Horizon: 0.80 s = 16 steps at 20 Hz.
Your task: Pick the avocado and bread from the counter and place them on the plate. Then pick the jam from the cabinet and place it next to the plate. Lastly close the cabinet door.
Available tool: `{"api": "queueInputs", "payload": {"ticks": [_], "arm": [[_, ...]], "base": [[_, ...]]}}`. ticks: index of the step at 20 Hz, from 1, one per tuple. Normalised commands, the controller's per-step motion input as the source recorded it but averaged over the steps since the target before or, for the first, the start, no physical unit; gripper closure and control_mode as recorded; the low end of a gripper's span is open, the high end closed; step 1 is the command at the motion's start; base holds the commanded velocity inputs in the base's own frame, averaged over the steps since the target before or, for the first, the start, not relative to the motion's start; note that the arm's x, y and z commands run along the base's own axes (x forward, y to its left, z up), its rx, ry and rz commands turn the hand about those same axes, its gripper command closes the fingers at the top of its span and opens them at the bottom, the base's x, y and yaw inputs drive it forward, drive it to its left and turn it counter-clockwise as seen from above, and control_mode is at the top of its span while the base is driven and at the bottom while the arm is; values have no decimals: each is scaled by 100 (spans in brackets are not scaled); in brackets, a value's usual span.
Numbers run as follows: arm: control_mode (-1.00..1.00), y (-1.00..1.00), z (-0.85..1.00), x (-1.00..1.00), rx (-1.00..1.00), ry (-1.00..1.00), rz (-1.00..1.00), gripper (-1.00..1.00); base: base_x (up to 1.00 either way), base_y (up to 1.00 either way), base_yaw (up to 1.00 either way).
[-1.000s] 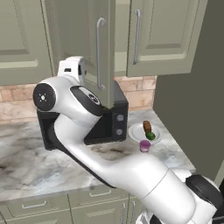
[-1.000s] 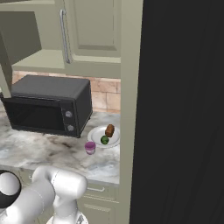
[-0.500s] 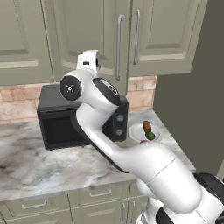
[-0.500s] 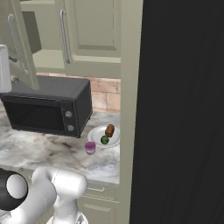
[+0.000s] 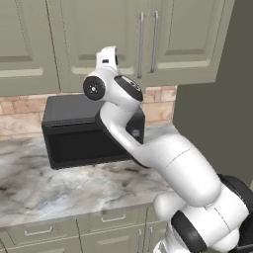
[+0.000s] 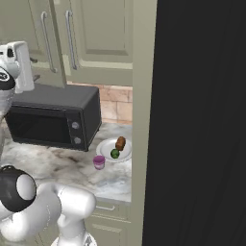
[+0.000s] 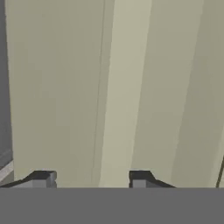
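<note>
In the right base view, a black microwave (image 6: 53, 117) sits left on the marbled table (image 6: 57, 166); then the purple jam (image 6: 99, 162) just beside the plate (image 6: 106, 145) bearing avocado (image 6: 115, 153) and bread (image 6: 120, 143). The pincer (image 7: 92, 179), tips apart and empty, faces the olive cabinet door (image 7: 65, 87).

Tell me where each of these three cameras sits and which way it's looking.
Left base view: behind the arm's left, facing the cabinet door and microwave; the white arm rises from lower right.
Right base view: behind its right, facing the plate, jam and counter; the arm shows lower left.
Hand view: on the hand, close to the door; gripper at the bottom.
Both base views share microwave and cabinet.
</note>
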Motion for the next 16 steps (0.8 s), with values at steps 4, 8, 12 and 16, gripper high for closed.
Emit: {"api": "queueInputs", "payload": {"ticks": [4, 8, 12, 16], "arm": [[-100, -8, -9, 84, -4, 0, 2, -100], [-100, -5, -15, 66, -3, -1, 2, -100], [-100, -10, 2, 25, -5, -8, 1, -100], [-100, -15, 3, -20, -8, -9, 2, -100]], "base": [[0, 0, 0], [0, 0, 0], [0, 0, 0], [0, 0, 0]]}}
